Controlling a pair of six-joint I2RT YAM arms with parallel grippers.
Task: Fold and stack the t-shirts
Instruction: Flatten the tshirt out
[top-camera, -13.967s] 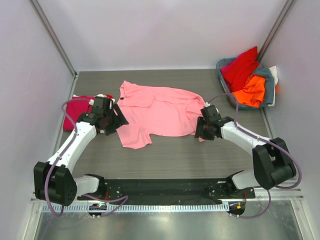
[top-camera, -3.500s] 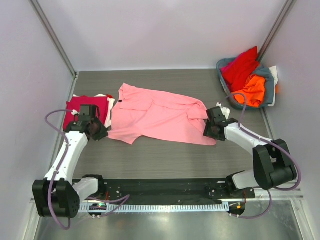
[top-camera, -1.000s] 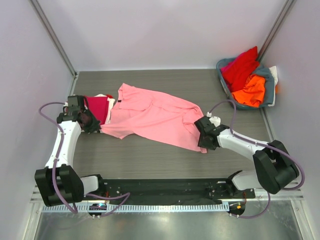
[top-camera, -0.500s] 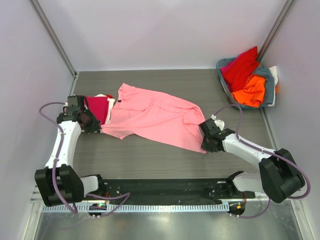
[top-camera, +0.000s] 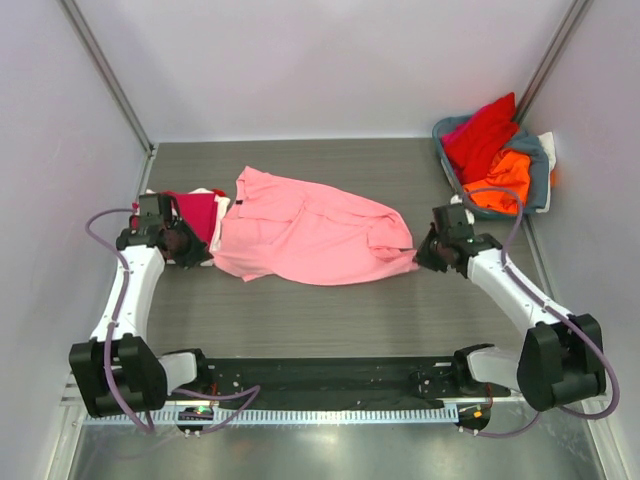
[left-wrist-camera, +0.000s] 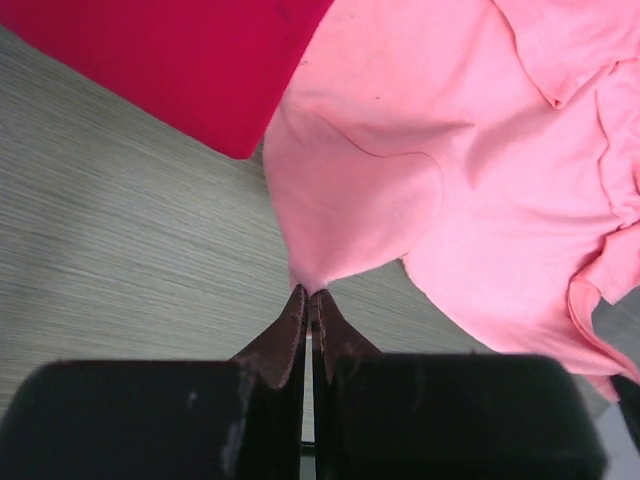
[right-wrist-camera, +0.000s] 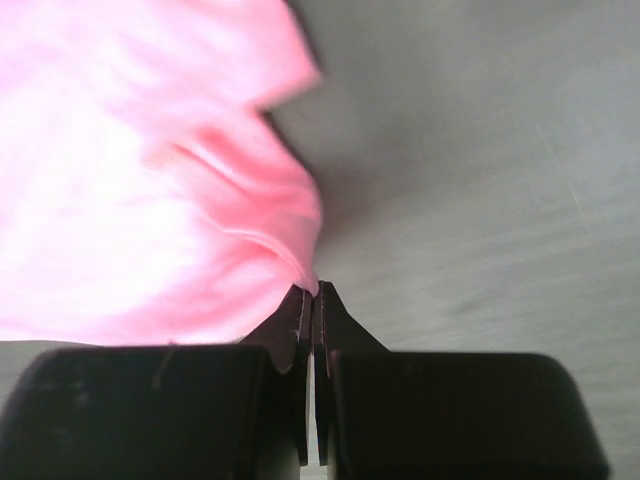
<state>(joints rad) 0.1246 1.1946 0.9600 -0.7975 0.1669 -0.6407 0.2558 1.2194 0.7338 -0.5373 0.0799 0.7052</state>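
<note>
A light pink t-shirt (top-camera: 310, 232) lies crumpled across the middle of the grey table (top-camera: 330, 310). At its left end my left gripper (top-camera: 200, 256) is shut on a pinch of its cloth (left-wrist-camera: 330, 215). My right gripper (top-camera: 420, 255) is shut on the shirt's right edge (right-wrist-camera: 200, 220). A crimson t-shirt (top-camera: 192, 214) lies folded flat at the far left, on top of a white one (top-camera: 222, 206), just behind the left gripper (left-wrist-camera: 309, 293). The crimson shirt (left-wrist-camera: 170, 60) shows in the left wrist view. Red (top-camera: 482, 132) and orange (top-camera: 500, 180) t-shirts are heaped in the basket.
A grey-blue basket (top-camera: 538, 182) stands at the back right, close to the right gripper. White walls close in the table on the left, back and right. The arms' black base rail (top-camera: 330, 378) runs along the near edge.
My right gripper has closed on the pink shirt's right edge and pulled it to the right and back, stretching the cloth out. The left gripper has moved to the left and closed on its pinch.
</note>
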